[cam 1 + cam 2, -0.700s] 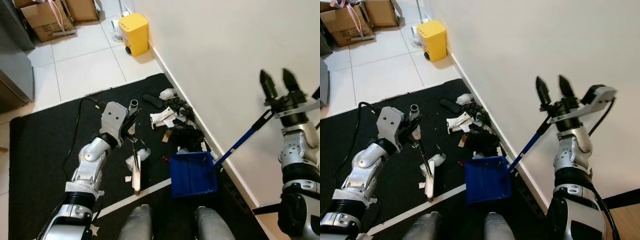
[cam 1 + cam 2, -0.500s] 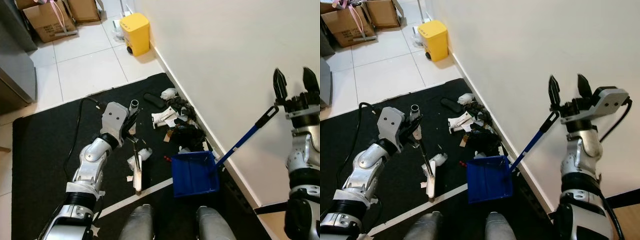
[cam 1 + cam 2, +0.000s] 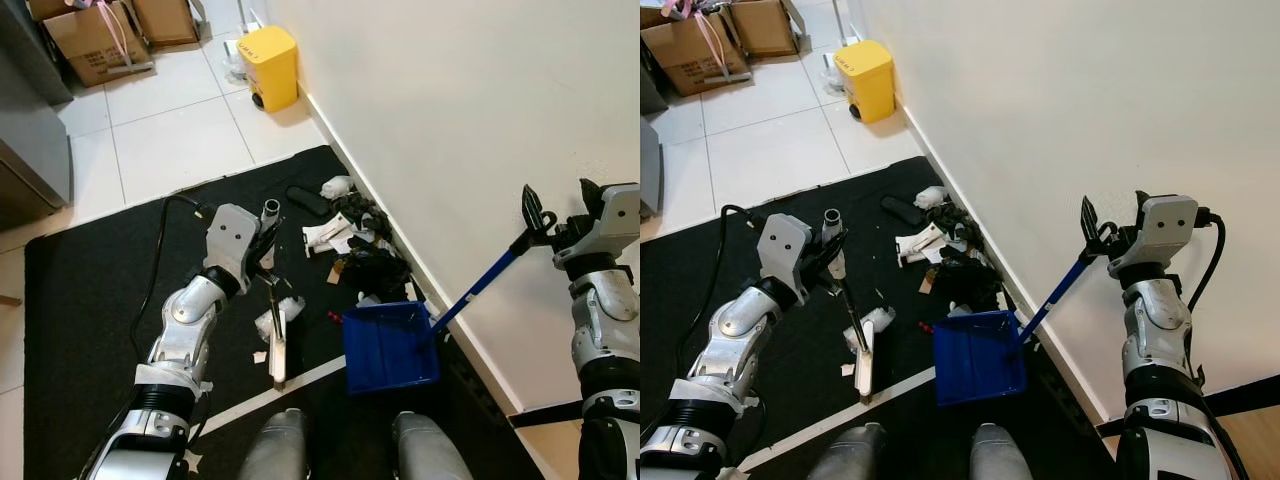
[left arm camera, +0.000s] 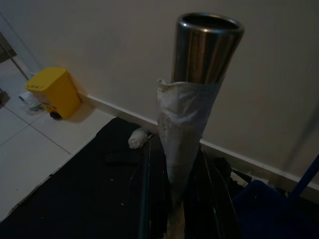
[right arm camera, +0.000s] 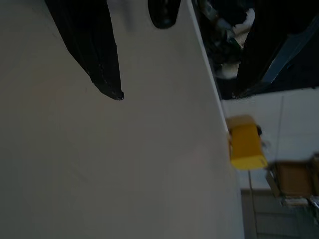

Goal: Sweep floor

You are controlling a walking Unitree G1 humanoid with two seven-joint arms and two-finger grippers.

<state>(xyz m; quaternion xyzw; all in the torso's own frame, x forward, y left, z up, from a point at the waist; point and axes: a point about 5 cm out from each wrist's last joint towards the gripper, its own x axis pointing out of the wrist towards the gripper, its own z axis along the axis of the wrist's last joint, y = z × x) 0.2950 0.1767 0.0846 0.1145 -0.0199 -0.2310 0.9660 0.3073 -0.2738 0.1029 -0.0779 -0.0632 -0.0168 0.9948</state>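
Note:
My left gripper (image 3: 262,236) is shut on the taped metal handle (image 4: 192,114) of a broom, high over the black mat (image 3: 90,290). The broom's head (image 3: 277,352) rests on the mat beside a scrap of white paper. A pile of dark and white litter (image 3: 358,245) lies along the wall's foot. A blue dustpan (image 3: 390,350) sits on the mat just before the pile, and its long blue handle (image 3: 480,285) leans up against the wall. My right gripper (image 3: 558,205) is open at the handle's top end, one finger (image 3: 530,208) right next to the tip.
A yellow pedal bin (image 3: 268,65) stands by the wall further on, with cardboard boxes (image 3: 95,40) on the white tiles beyond. A white tape line (image 3: 300,378) crosses the mat near my legs (image 3: 275,445). The white wall (image 3: 480,100) runs close on my right.
My right gripper, open throughout, has come down level with the dustpan handle's tip. The left arm and broom have barely moved.

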